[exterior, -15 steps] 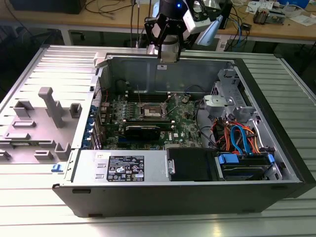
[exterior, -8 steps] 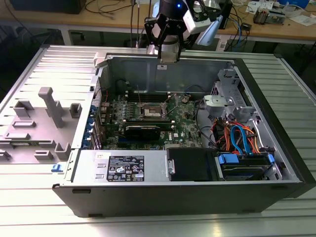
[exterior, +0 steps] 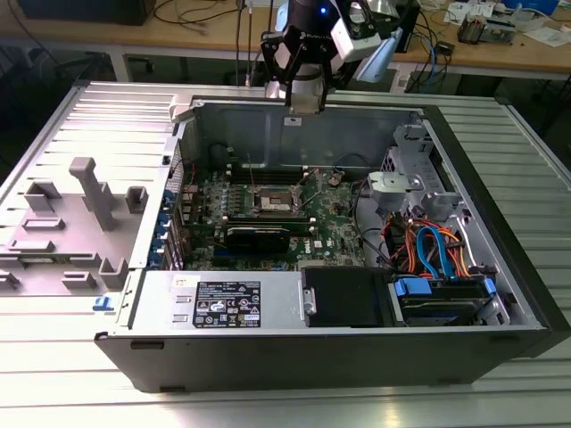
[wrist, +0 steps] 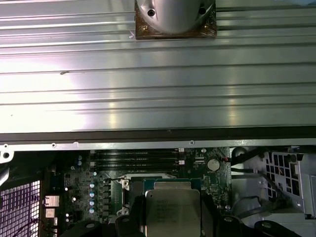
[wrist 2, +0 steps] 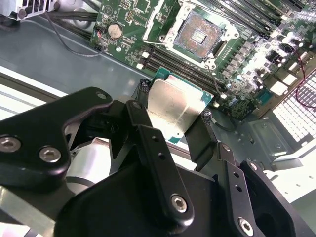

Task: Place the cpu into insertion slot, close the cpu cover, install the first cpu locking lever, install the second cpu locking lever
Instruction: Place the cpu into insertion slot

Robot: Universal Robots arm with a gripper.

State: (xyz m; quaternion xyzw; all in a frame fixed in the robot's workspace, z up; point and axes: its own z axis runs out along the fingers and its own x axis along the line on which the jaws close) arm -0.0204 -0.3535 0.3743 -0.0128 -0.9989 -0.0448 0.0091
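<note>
Clamped on the cpu [wrist 2: 173, 109], my gripper [wrist 2: 175, 102] hangs over the case's far wall [exterior: 259, 134]. The insertion slot [exterior: 278, 202] lies uncovered, reachable from above. Memory slots [wrist 2: 173, 64] flank it, a black card [exterior: 259, 237] lies just beside it, and cables [exterior: 428, 250] crowd the exterior view's right.

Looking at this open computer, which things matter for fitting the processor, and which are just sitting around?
For the job:
cpu, clamped in the gripper
insertion slot, empty

Lying about:
round battery
memory slots
orange and blue cables
grey holders, on the exterior view's left
</note>
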